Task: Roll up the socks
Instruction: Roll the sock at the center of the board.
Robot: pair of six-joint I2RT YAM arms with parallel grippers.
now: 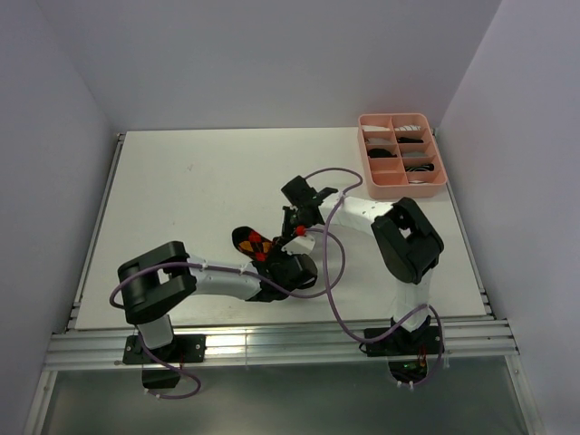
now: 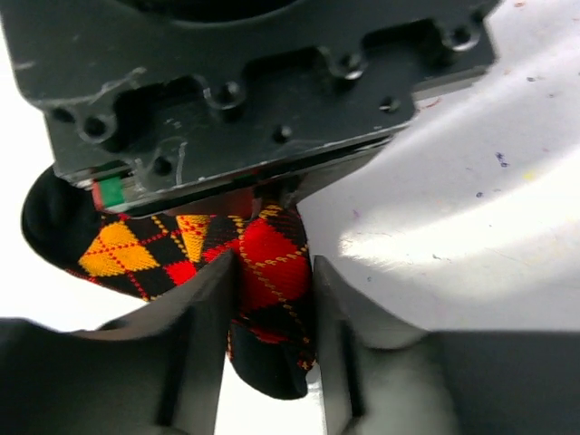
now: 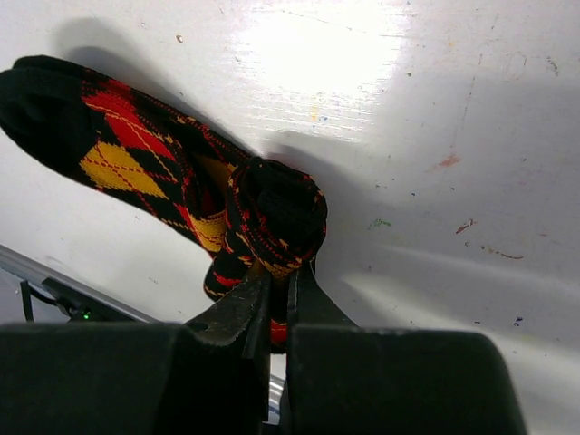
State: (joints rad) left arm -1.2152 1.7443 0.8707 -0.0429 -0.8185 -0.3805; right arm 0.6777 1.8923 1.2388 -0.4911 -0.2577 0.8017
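The black argyle sock [image 1: 252,243] with red, orange and yellow diamonds lies on the white table between both arms, partly rolled. In the right wrist view its toe end [image 3: 127,149] stretches to the upper left and the rolled end [image 3: 276,213] sits at my right gripper [image 3: 281,292], which is shut on the roll's edge. My left gripper [image 2: 272,304] is closing on a fold of the same sock [image 2: 272,263], just below the right gripper's black body [image 2: 272,91]. In the top view the two grippers, left [image 1: 288,265] and right [image 1: 294,228], meet at the sock.
A pink compartment tray [image 1: 366,161] stands at the back right; its compartments hold small dark and white items, too small to tell apart. The table's near edge and a metal rail [image 1: 272,344] run under the arm bases. Grey walls close in both sides.
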